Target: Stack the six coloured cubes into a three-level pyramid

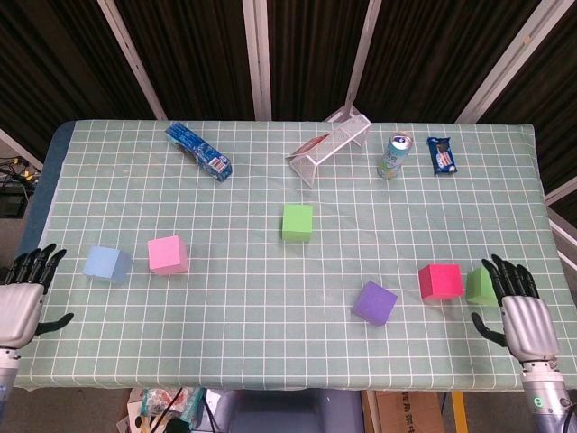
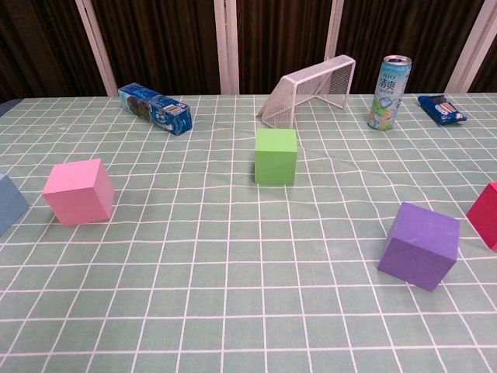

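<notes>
Several cubes lie apart on the checked cloth. A light blue cube (image 1: 107,263) and a pink cube (image 1: 168,254) sit at the left. A green cube (image 1: 297,223) is in the middle. A purple cube (image 1: 374,302), a red cube (image 1: 440,281) and a second green cube (image 1: 480,286) sit at the right. My left hand (image 1: 22,295) hovers open at the table's front left corner, left of the blue cube. My right hand (image 1: 518,309) is open at the front right, fingertips just beside the second green cube. Neither hand shows in the chest view.
Along the back stand a blue biscuit box (image 1: 198,151), a small white wire goal (image 1: 330,144), a drink can (image 1: 394,156) and a blue snack packet (image 1: 441,154). The table's front edge runs just below both hands.
</notes>
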Available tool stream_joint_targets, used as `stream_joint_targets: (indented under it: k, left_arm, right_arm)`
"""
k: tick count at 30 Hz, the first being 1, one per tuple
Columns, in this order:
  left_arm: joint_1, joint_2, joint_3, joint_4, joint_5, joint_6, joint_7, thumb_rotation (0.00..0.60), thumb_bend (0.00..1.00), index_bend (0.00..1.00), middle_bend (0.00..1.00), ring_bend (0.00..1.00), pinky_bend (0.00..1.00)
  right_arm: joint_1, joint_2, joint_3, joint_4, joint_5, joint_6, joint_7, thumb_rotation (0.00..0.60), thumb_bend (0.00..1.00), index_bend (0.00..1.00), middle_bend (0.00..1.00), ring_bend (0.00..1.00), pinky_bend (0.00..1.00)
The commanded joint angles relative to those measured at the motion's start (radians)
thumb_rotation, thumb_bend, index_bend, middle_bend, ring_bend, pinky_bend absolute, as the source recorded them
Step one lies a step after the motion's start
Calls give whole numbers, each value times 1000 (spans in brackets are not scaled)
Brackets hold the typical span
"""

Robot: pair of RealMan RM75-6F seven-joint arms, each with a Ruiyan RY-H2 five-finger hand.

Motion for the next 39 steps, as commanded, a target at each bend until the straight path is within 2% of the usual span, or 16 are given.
stream_joint_targets:
  k: [1, 6, 9, 11, 17, 22, 28, 39]
  left_arm:
    - [-44, 24, -39, -61, -55, -53, 47, 600, 11, 0, 0, 0, 32]
    - [-124, 51, -99, -146, -163, -143, 136, 600, 30, 0, 1, 0, 43]
    - [-177, 48, -136, -178, -255, -199, 186, 600, 56, 0, 53, 0, 72]
    - [-216, 39, -159, -186, -315, -234, 216, 600, 62, 0, 107, 0, 92]
    - [-344, -5, -198, -162, -505, -318, 352, 600, 63, 0, 175, 10, 114]
    - [-424, -46, -200, -123, -622, -360, 432, 600, 63, 0, 212, 28, 142]
    - [-501, -108, -174, -79, -721, -384, 502, 600, 63, 0, 216, 29, 142]
    - [-571, -181, -131, -53, -792, -375, 529, 600, 63, 1, 231, 28, 142]
  right_arm:
    - [3, 3, 0, -2, 5, -8, 8, 600, 329, 0, 0, 0, 0]
    - [7, 10, -1, -13, 19, -29, 22, 600, 330, 0, 0, 0, 0]
    - [9, 13, 1, -17, 26, -36, 31, 600, 330, 0, 0, 0, 0]
    - [11, 15, 1, -19, 30, -41, 36, 600, 329, 0, 0, 0, 0]
    - [13, 22, 2, -24, 39, -53, 53, 600, 329, 0, 0, 0, 0]
    - [12, 28, 1, -24, 44, -56, 64, 600, 329, 0, 0, 0, 0]
    - [8, 36, 1, -22, 48, -53, 74, 600, 329, 0, 0, 0, 0]
    - [3, 44, -2, -19, 53, -54, 83, 600, 329, 0, 0, 0, 0]
